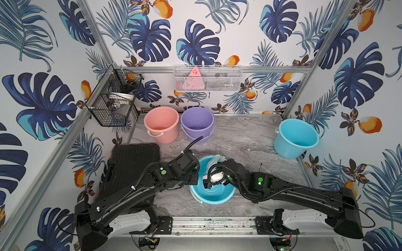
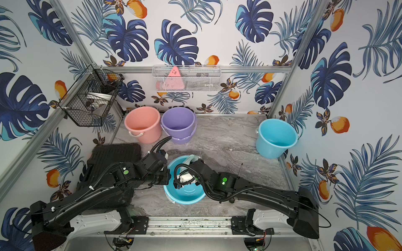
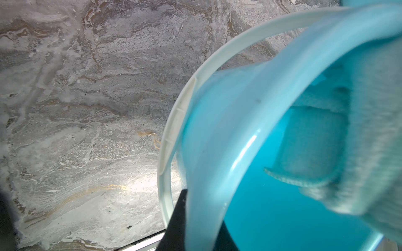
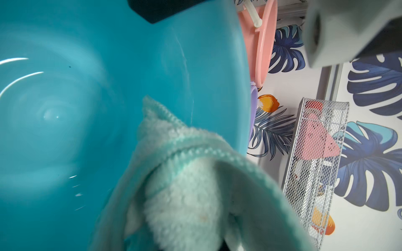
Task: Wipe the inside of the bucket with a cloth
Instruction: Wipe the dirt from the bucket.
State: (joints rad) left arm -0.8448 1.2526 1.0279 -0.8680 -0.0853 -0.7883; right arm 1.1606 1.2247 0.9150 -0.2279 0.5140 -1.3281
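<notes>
A blue bucket (image 1: 214,195) (image 2: 185,195) stands upright at the middle of the marble table, its mouth up. My left gripper (image 1: 196,173) (image 3: 202,228) is shut on the bucket's left rim (image 3: 217,152), one black finger outside the wall and one inside. The pale mint cloth (image 1: 215,159) (image 2: 188,159) (image 4: 185,195) hangs bunched inside the bucket against its far wall. My right gripper (image 1: 217,164) reaches into the bucket and is shut on the cloth; its fingers are buried in the folds. The bucket's white handle (image 3: 174,130) lies down beside the rim.
A pink bucket (image 1: 161,123) and a purple bucket (image 1: 197,123) stand at the back. Another blue bucket (image 1: 295,137) leans at the right wall. A black case (image 1: 130,171) lies under the left arm. A black wire basket (image 1: 113,102) and a white mesh basket (image 1: 207,78) hang on the walls.
</notes>
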